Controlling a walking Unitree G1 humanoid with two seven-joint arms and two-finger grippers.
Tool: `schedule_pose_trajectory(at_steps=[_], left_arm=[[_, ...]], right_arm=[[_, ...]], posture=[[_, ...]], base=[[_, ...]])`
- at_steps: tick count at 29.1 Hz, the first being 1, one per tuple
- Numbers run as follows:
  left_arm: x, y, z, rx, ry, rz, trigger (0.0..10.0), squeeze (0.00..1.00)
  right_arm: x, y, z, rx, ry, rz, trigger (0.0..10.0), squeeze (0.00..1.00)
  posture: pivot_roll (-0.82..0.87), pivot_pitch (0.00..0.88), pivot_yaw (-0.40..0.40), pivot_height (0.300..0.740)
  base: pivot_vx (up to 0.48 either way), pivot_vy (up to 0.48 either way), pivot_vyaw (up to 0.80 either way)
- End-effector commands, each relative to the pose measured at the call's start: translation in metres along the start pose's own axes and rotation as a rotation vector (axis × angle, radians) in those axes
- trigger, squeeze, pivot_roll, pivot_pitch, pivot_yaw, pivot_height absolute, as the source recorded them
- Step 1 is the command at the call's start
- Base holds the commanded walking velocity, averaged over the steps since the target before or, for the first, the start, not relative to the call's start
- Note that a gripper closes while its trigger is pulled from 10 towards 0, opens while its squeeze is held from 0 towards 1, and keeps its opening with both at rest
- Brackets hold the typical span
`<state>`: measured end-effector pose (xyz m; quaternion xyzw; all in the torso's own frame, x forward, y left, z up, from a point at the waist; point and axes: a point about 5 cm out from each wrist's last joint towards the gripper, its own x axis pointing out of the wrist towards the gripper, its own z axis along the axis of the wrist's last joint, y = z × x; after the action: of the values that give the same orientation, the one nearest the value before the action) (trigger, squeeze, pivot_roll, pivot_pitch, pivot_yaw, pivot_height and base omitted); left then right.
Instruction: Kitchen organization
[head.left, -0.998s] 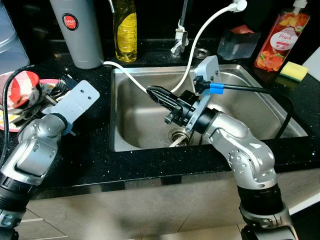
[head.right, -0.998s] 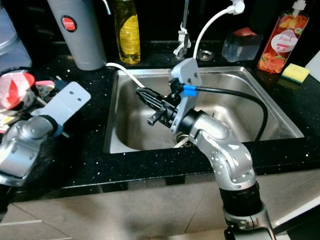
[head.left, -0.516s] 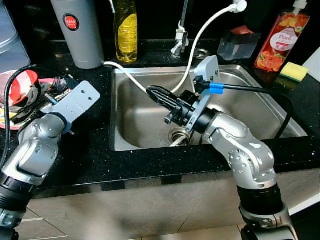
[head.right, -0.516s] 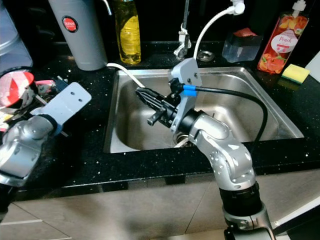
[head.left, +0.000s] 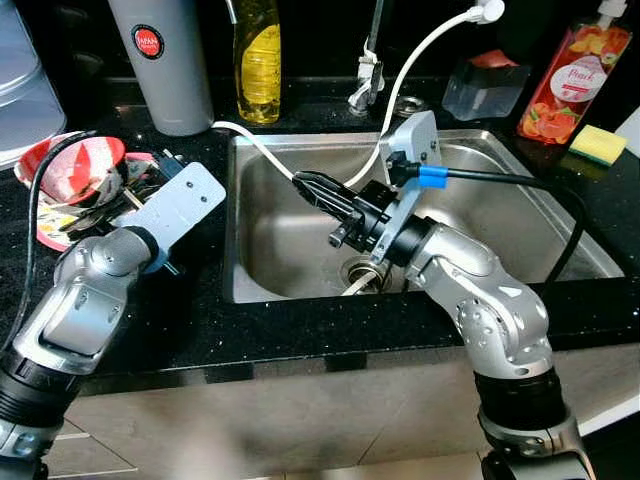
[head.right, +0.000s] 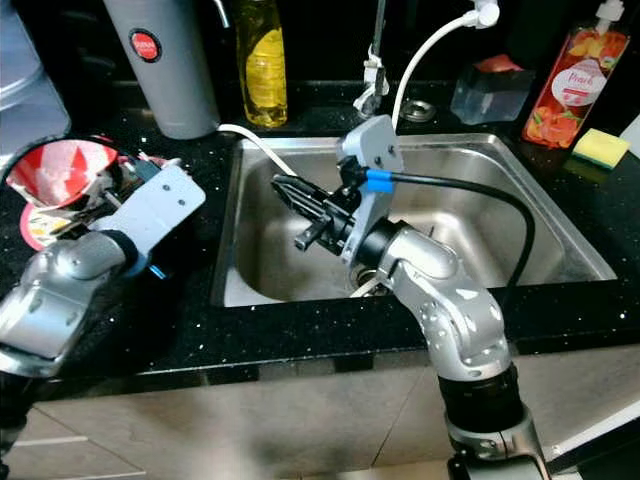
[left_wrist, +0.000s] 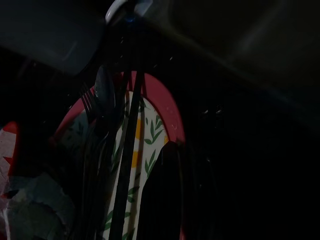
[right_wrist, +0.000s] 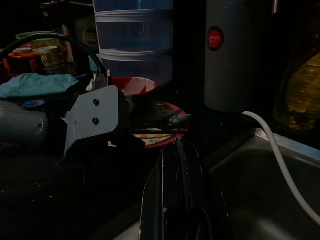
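Note:
A red-rimmed plate (left_wrist: 172, 117) with a leaf pattern lies on the black counter left of the sink. It carries a fork, a spoon (left_wrist: 102, 92) and dark chopsticks. A red and white bowl (head.left: 75, 165) rests tilted at its far side. My left gripper (left_wrist: 167, 150) grips the plate's rim between its fingers. The grey wrist plate (head.left: 182, 205) hides it from the head. My right gripper (head.left: 302, 181) hangs shut and empty above the left part of the steel sink (head.left: 275, 245), pointing at the plate.
A white hose (head.left: 400, 90) curves from the faucet across the sink's back. Behind stand a grey thermos (head.left: 165, 60), a yellow soap bottle (head.left: 258, 60), a clear box (head.left: 480, 85), a peach bottle (head.left: 572, 70) and a yellow sponge (head.left: 598, 143). Stacked clear tubs (head.left: 20, 90) sit far left.
The view has shifted a little. My left arm has swung rightward and drawn the plate along with it, and the red bowl now shows more of its inside. The right arm has held still.

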<state>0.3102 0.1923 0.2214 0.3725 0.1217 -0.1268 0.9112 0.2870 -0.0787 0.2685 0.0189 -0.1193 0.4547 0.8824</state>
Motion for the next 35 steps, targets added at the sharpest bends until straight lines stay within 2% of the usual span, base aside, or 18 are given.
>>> schedule_pose_trajectory(at_steps=[1,14,18,25,26,33,34,35], left_arm=[[0.003,-0.017,0.005,-0.027,-0.031,-0.104,10.0,0.00],[0.000,-0.028,0.018,-0.005,-0.114,-0.200,10.0,0.00],[-0.002,-0.035,0.023,0.014,-0.161,-0.242,10.0,0.00],[0.000,-0.025,0.013,-0.004,-0.093,-0.176,10.0,0.00],[0.000,-0.024,0.012,-0.007,-0.090,-0.174,10.0,1.00],[0.000,-0.023,0.012,-0.017,-0.095,-0.165,10.0,1.00],[-0.001,-0.023,0.014,-0.030,-0.111,-0.174,10.0,0.00],[-0.001,-0.023,0.014,-0.030,-0.111,-0.174,10.0,0.00]], right_arm=[[0.001,-0.003,0.000,-0.001,-0.001,-0.009,10.0,0.00],[0.001,-0.003,0.001,-0.001,-0.002,-0.009,10.0,0.00],[0.001,-0.003,0.001,-0.001,-0.002,-0.008,10.0,0.00],[0.002,-0.002,0.001,-0.002,-0.005,-0.003,10.0,0.00],[0.002,-0.002,0.001,-0.002,-0.005,-0.003,10.0,0.00],[0.003,-0.002,0.001,-0.001,-0.007,-0.002,10.0,0.00],[0.003,-0.002,0.001,-0.001,-0.008,-0.002,10.0,0.00],[0.003,-0.002,0.001,-0.001,-0.008,-0.002,10.0,0.00]], posture=[[0.11,0.054,-0.017,0.740],[0.11,0.053,-0.018,0.740],[0.11,0.046,-0.017,0.740],[0.11,0.045,-0.016,0.740],[0.11,0.045,-0.016,0.740],[0.11,0.041,-0.020,0.740],[0.11,0.041,-0.020,0.740],[0.11,0.041,-0.020,0.740]], base=[[0.000,0.000,0.00],[0.000,0.000,0.00],[0.000,0.000,0.00],[0.000,0.000,0.00],[0.000,0.000,0.00],[0.000,0.000,0.00],[0.000,0.000,0.00],[0.000,0.000,0.00]])
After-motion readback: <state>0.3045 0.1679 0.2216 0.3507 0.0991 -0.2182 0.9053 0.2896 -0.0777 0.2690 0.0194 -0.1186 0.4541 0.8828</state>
